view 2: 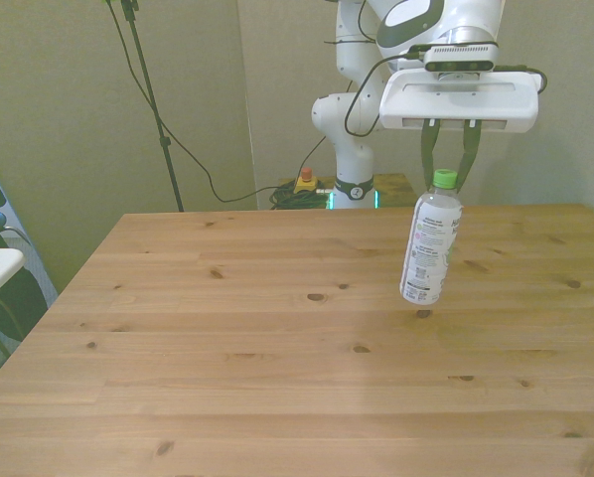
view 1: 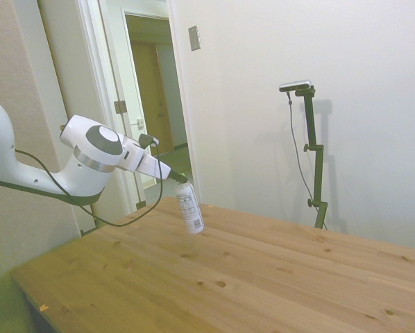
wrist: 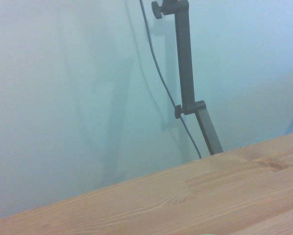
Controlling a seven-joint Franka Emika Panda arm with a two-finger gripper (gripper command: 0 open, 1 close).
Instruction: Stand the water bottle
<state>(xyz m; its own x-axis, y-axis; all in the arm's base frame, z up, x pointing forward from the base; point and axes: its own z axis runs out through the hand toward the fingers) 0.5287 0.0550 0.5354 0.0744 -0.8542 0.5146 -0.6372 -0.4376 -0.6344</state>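
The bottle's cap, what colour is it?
Bright green; the cap of the water bottle shows best in the front view.

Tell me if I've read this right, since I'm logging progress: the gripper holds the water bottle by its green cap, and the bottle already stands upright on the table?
Not quite. The gripper does hold the water bottle by its green cap, but the bottle does not stand on the table: it hangs in the air, slightly tilted, its base clear of the wood. The front view shows this, and the side view agrees.

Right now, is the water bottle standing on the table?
No. The water bottle hangs slightly tilted from the gripper, clamped at its green cap, above the table.
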